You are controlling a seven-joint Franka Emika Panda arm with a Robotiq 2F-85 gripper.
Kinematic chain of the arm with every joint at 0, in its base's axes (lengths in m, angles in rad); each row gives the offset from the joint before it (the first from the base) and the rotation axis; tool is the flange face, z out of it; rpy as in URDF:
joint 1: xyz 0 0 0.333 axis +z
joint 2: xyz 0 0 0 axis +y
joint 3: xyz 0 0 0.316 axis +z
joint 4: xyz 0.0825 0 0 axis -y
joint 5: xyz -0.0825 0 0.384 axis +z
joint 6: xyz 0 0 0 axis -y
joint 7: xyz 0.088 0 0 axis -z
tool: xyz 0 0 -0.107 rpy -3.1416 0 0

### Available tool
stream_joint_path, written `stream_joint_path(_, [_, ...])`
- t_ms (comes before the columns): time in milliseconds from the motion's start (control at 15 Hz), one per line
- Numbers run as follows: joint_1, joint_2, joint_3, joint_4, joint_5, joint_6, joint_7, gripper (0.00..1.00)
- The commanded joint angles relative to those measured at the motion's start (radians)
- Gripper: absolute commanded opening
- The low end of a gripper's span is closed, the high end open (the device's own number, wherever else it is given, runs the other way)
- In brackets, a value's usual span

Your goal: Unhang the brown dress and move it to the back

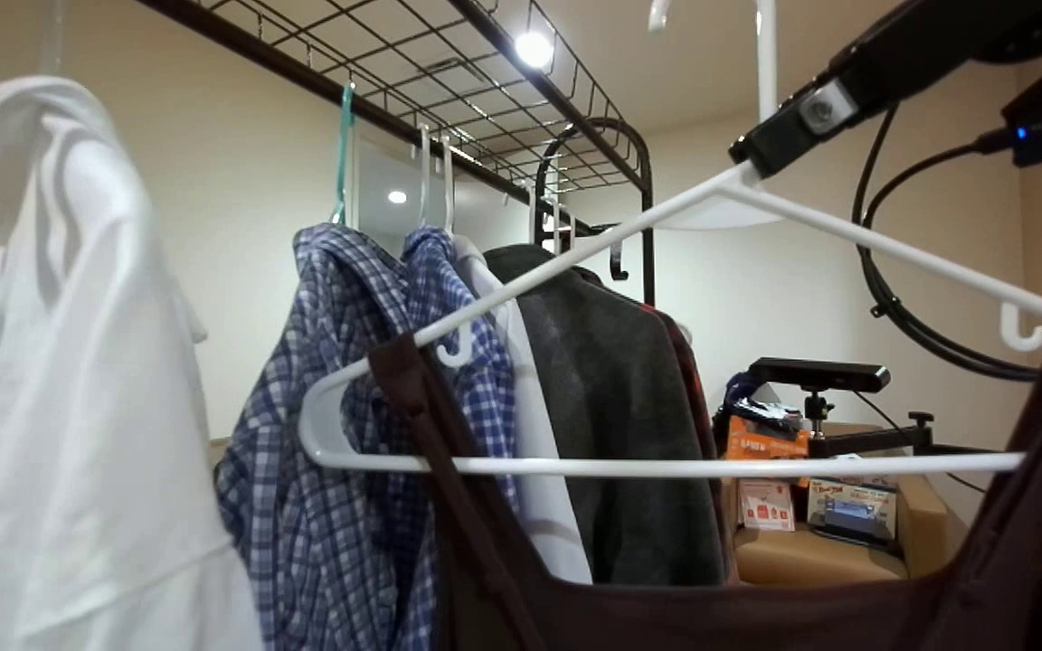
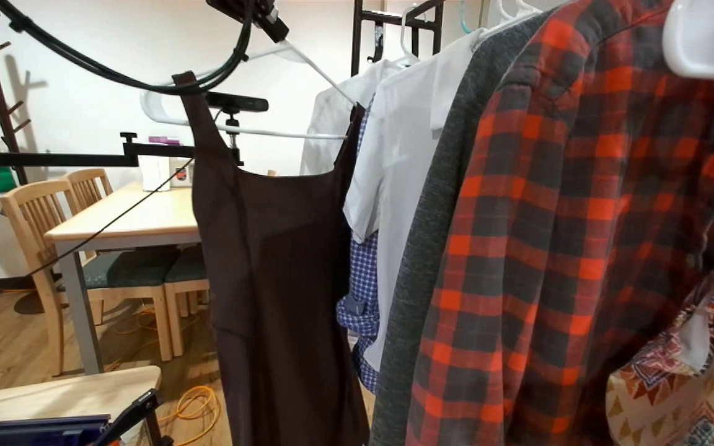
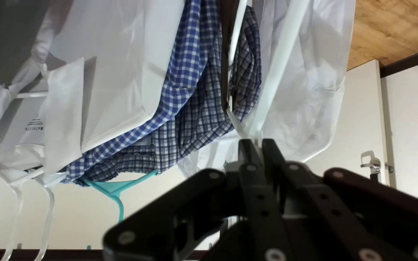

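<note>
The brown dress point(image 2: 276, 248) hangs by its two straps from a white plastic hanger point(image 1: 557, 466). In an exterior view its low neckline shows at the bottom, and its lower hem is cut off in both. My gripper point(image 1: 749, 155) has come in from above and is shut on the hanger just under its hook. The hook stem rises beside the fingers, its top beyond the picture edge. In the wrist view, the gripper point(image 3: 255, 145) pinches the neck where the white arms point(image 3: 279, 69) meet, with a thin brown strip of dress point(image 3: 225, 54) beyond.
Behind the dress a dark rack rail point(image 1: 286, 68) carries blue plaid shirts point(image 1: 322, 398), a white garment point(image 1: 78, 380), a dark grey shirt point(image 1: 620, 407) and a red plaid shirt point(image 2: 518, 248). A wire shelf point(image 1: 412, 45) lies above. A camera on a boom point(image 2: 236, 102) stands behind the dress.
</note>
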Motion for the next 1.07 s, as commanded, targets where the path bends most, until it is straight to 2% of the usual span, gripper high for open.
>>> stream_joint_path(0, [0.018,-0.019,0.042,-0.015,0.027,-0.018,0.08,0.07])
stream_joint_path(133, [0.004,-0.038,0.082,-0.034,0.032,-0.003,0.147,0.07])
stream_joint_path(400, [0.06,-0.052,0.123,-0.051,0.061,0.0,0.21,0.07])
stream_joint_path(667, [0.065,-0.072,0.166,-0.052,0.084,0.051,0.294,0.07])
stream_joint_path(1000, [-0.143,-0.084,0.283,-0.032,0.023,0.162,0.429,0.07])
